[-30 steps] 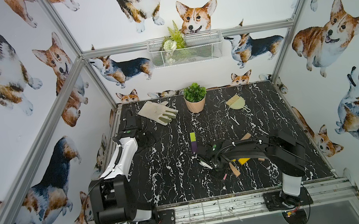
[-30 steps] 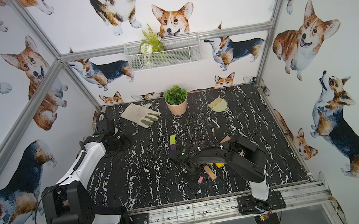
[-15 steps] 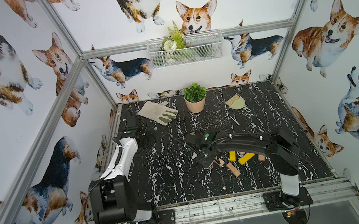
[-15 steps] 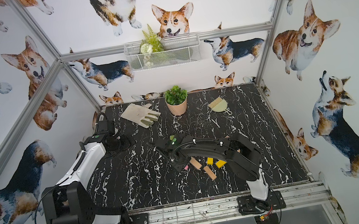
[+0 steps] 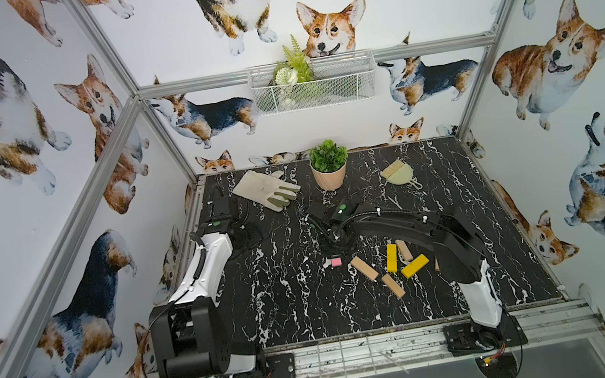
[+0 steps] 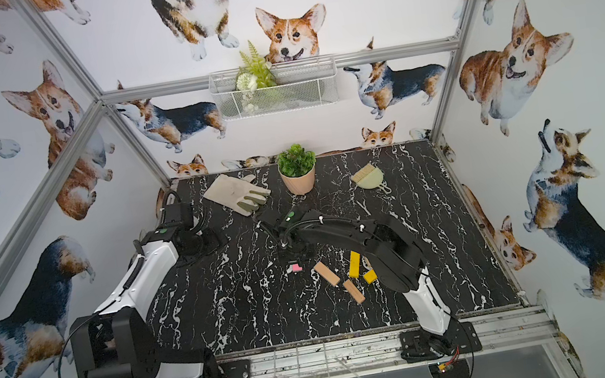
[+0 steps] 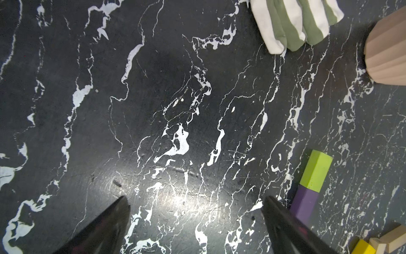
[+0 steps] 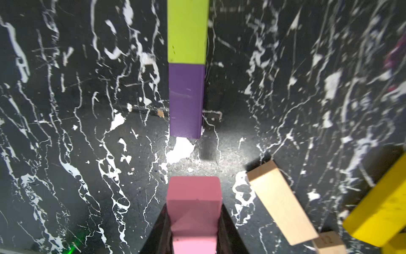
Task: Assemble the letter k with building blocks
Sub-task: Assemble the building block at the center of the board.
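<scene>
My right gripper [image 8: 193, 209] is shut on a pink block [image 8: 193, 198], which shows below the wrist in both top views [image 5: 336, 262] [image 6: 296, 268]. Ahead of it a purple block [image 8: 185, 101] and a lime green block [image 8: 186, 30] lie end to end in one line, with a gap between purple and pink. The right arm hides both in the top views. Two yellow blocks [image 5: 391, 257] [image 5: 415, 265] and tan blocks [image 5: 364, 268] [image 5: 393, 285] lie loose to the right. My left gripper [image 7: 195, 204] is open over bare table, beside the purple block [image 7: 304, 206].
A white and green glove [image 5: 266, 189], a potted plant [image 5: 328, 164] and a beige brush with dustpan [image 5: 397, 174] stand along the back of the black marble table [image 5: 290, 312]. A wire basket [image 5: 312, 82] hangs on the back wall.
The right arm has swung from the loose blocks at the front right toward the table's middle, carrying the pink block and uncovering the pile. The left arm has stayed put.
</scene>
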`<action>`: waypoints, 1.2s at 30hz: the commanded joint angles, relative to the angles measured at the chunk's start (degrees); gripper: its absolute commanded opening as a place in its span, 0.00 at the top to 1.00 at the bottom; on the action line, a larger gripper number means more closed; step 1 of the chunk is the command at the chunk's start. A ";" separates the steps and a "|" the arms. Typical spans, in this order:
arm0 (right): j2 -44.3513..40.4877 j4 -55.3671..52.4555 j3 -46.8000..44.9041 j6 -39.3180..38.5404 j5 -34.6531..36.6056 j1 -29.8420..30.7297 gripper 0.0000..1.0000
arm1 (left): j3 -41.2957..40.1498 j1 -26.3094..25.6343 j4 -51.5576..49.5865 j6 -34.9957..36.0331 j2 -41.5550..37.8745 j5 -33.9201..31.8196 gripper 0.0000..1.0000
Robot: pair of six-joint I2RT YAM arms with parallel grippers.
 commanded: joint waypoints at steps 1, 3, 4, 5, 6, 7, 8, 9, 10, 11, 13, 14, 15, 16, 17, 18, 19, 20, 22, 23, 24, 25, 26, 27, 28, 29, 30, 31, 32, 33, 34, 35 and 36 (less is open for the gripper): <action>2.24 3.81 0.96 6.32 -2.58 0.63 1.00 | -0.20 0.16 0.06 -0.36 -0.56 -0.68 0.03; 4.60 1.40 2.98 5.86 -3.03 0.73 1.00 | -0.32 0.17 0.11 -0.48 -0.66 -0.83 0.04; 5.18 1.63 3.11 5.82 -3.59 0.81 1.00 | -0.33 0.12 0.20 -0.56 -0.65 -0.70 0.04; 5.49 1.74 3.18 5.92 -3.72 0.86 1.00 | -0.41 0.13 0.37 -0.68 -0.61 -0.43 0.04; 6.27 1.71 3.50 5.96 -3.80 1.13 1.00 | -0.50 0.14 0.60 -0.91 -0.36 0.12 0.04; 6.96 1.08 4.07 5.95 -3.51 1.33 1.00 | -0.43 0.18 0.64 -0.92 -0.10 0.65 0.04; 7.48 0.52 4.66 5.86 -3.30 1.51 1.00 | -0.21 0.10 0.48 -0.92 0.12 0.88 0.04; 8.05 -0.01 5.10 5.81 -3.13 1.56 1.00 | -0.03 0.18 0.25 -0.92 0.31 1.03 0.04; 8.35 -0.23 5.34 5.86 -3.08 1.61 1.00 | 0.02 0.13 0.14 -0.92 0.31 1.02 0.04; 8.57 -0.33 5.36 5.94 -3.01 1.63 1.00 | 0.11 0.17 0.05 -0.92 0.23 0.90 0.04; 9.00 -0.52 5.46 5.95 -2.41 1.70 1.00 | -0.14 0.16 0.11 -0.80 -0.44 0.56 0.04; 9.23 -1.05 5.68 5.95 -2.10 1.67 1.00 | -0.28 0.14 0.19 -0.83 -0.68 0.43 0.04; 9.44 -1.44 5.83 5.79 -1.88 1.60 1.00 | -0.33 0.15 0.20 -0.83 -0.83 0.44 0.04; 9.62 -1.77 5.97 5.54 -1.65 1.62 1.00 | -0.33 0.11 0.20 -0.82 -0.92 0.45 0.04; 9.86 -2.33 6.19 5.43 -1.24 1.61 1.00 | -0.33 0.17 0.20 -0.90 -0.83 0.70 0.04; 10.06 -2.61 6.35 5.20 -1.04 1.61 1.00 | -0.33 0.17 0.20 -0.92 -0.75 0.87 0.04; 10.27 -2.88 6.52 5.09 -0.89 1.53 1.00 | -0.33 0.13 0.20 -0.92 -0.68 0.87 0.04; 10.45 -2.84 6.59 4.91 -0.89 1.46 1.00 | -0.33 0.18 0.20 -0.92 -0.65 0.87 0.04; 10.97 -2.77 6.87 4.43 -0.89 1.35 1.00 | -0.32 0.14 0.20 -0.94 -0.66 0.88 0.04; 11.28 -2.81 7.00 4.15 -0.73 1.35 1.00 | -0.33 0.18 0.20 -1.00 -0.65 0.94 0.04; 11.48 -2.89 7.15 4.02 -0.71 1.26 1.00 | -0.33 0.16 0.29 -0.97 -0.74 1.02 0.04; 11.74 -2.99 7.10 4.01 -0.71 1.05 1.00 | -0.33 0.18 0.27 -0.93 -0.66 1.04 0.04; 11.75 -2.90 7.03 3.93 -0.78 0.98 1.00 | -0.33 0.13 0.29 -1.00 -0.65 1.05 0.04; 11.84 -2.90 6.91 3.93 -0.64 0.86 1.00 | -0.33 0.16 0.28 -1.00 -0.65 1.01 0.04; 11.83 -2.87 6.82 3.92 -0.56 0.82 1.00 | -0.33 0.16 0.29 -0.97 -0.65 1.03 0.04; 11.79 -2.69 6.68 3.92 -0.54 0.74 1.00 | -0.33 0.13 0.29 -0.93 -0.61 1.06 0.04; 11.71 -2.56 6.55 3.92 -0.24 0.57 1.00 | -0.38 0.14 0.37 -0.94 -0.57 1.07 0.04; 11.74 -2.42 6.54 3.76 0.06 0.55 1.00 | -0.33 0.14 0.38 -1.00 -0.48 1.11 0.04; 11.75 -2.31 6.46 3.77 0.16 0.48 1.00 | -0.33 0.18 0.38 -1.02 -0.44 1.18 0.04; 11.77 -2.21 6.37 3.76 0.21 0.35 1.00 | -0.33 0.15 0.38 -1.05 -0.30 1.32 0.05; 11.78 -2.12 6.41 3.67 0.30 0.42 1.00 | -0.32 0.18 0.45 -1.02 -0.30 1.49 0.04; 11.84 -2.11 6.28 3.71 0.45 0.29 1.00 | -0.33 0.13 0.47 -1.08 -0.23 1.52 0.05; 11.98 -2.11 6.28 3.62 0.37 0.21 1.00 | -0.33 0.18 0.47 -1.05 -0.21 1.52 0.05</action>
